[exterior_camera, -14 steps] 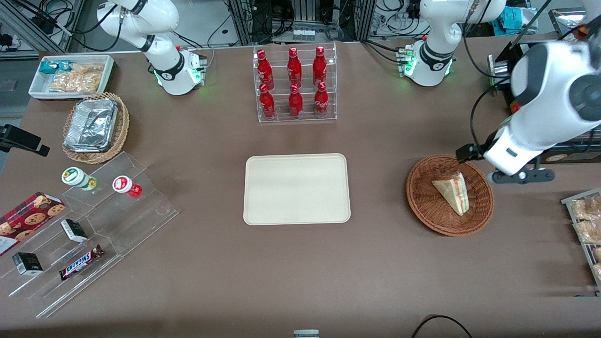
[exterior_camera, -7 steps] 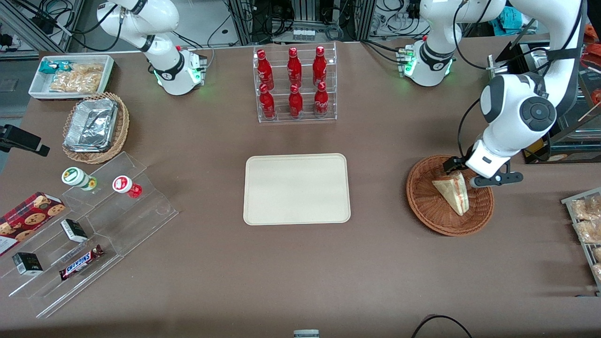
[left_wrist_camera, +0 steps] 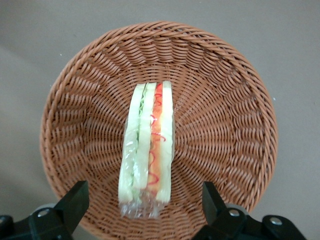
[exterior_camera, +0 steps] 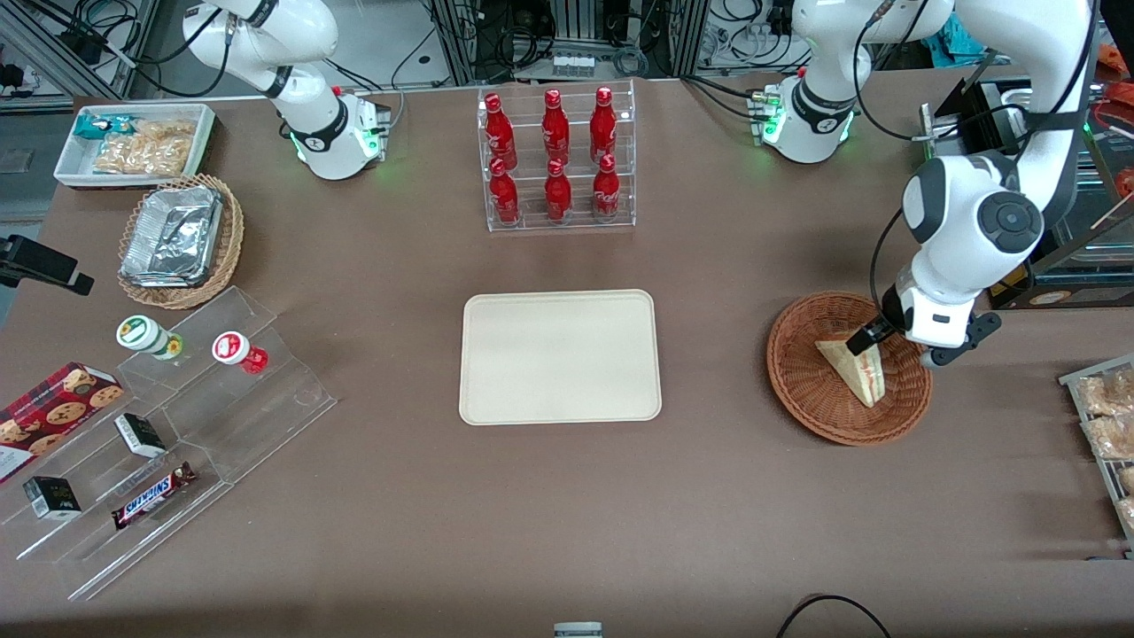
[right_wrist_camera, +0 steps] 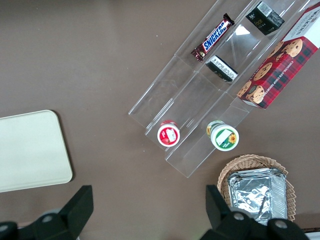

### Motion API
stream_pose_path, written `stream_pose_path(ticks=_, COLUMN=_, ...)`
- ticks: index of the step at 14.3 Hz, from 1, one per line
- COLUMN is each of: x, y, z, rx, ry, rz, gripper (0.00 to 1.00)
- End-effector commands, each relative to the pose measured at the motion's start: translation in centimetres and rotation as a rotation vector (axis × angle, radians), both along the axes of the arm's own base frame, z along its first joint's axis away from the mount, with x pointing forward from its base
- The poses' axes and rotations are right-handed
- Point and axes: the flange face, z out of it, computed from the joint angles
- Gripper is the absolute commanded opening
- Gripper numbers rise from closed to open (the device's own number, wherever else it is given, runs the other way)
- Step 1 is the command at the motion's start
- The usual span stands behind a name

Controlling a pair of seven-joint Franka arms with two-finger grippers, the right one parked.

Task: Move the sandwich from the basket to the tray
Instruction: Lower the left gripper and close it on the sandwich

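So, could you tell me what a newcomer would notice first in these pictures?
Probably the working arm's hand, open and poised just above the sandwich lying in the basket. Next, the bare tray at the table's middle, with the rack of red bottles farther from the front camera.

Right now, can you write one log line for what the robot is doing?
phase: pre-grasp | gripper: open, above triangular wrapped sandwich | sandwich: in round reddish-brown wicker basket | cream rectangular tray: bare
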Motion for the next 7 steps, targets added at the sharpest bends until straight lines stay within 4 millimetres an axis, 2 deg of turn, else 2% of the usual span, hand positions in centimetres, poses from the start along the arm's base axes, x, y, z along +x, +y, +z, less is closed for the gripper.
stream_pose_path(ticks=1, x=0.1, y=0.0, z=-2.2, rx=-0.008, ry=0.009, rz=0.043, gripper=1.00)
stream_pose_path(ticks=3, x=0.1, y=-0.1, z=-4.0, rx=-0.009, ry=0.029, rz=0.043, gripper=0.99)
stream_pose_path(ticks=4, x=0.1, y=0.0, z=-4.5, rx=-0.009, ry=0.030, rz=0.044, gripper=0.82)
stream_pose_path(ticks=5, x=0.0, y=0.0, z=-4.9, rx=-0.008, ry=0.036, rz=0.043, gripper=0.57)
stream_pose_path(ticks=6, x=0.0, y=0.0, z=-4.8, rx=-0.008, ry=0.035, rz=0.041, gripper=0.26)
stream_pose_path(ticks=7, x=0.0, y=0.1, z=-4.7, rx=-0.007, ry=0.036, rz=0.041, gripper=0.13)
